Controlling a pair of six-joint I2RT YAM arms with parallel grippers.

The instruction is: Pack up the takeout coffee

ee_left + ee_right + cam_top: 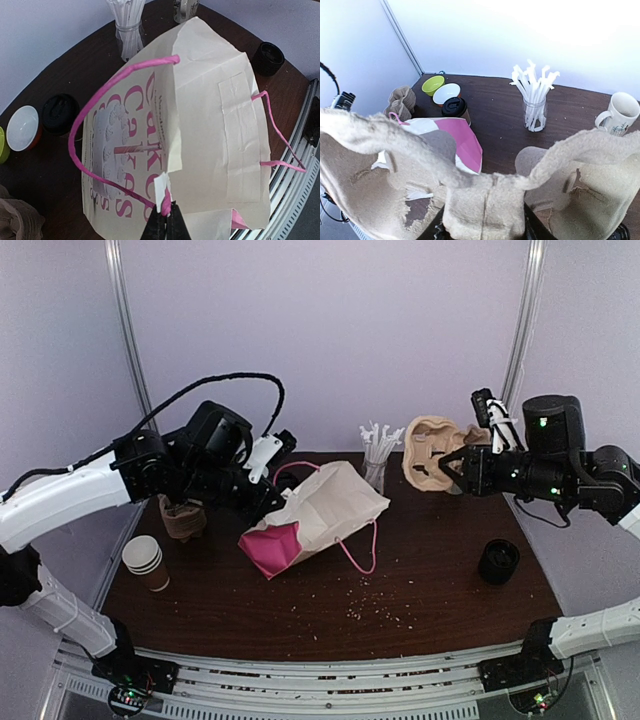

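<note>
Two grips are in play, and each carries its own risk. The left gripper is clenched tight on the pink handle of the paper bag, close to where the cord meets the paper. The bag hangs tilted just ahead of the fingertips. A pull from so thin a pinch could tear the cord out or let it slip, and the bag would flop back down.

The right gripper is closed on the middle wall of a pulp cup carrier, apparently held off the table. The pulp looks torn and soft, so it may fold under load.

The takeout coffee stands upright well beyond that carrier, past the bag and beside a white bowl. From the left gripper it is off to the left. The glass of straws stands ahead of the carrier. A low sweep could topple the straws, and a dragged bag could knock the coffee over.
</note>
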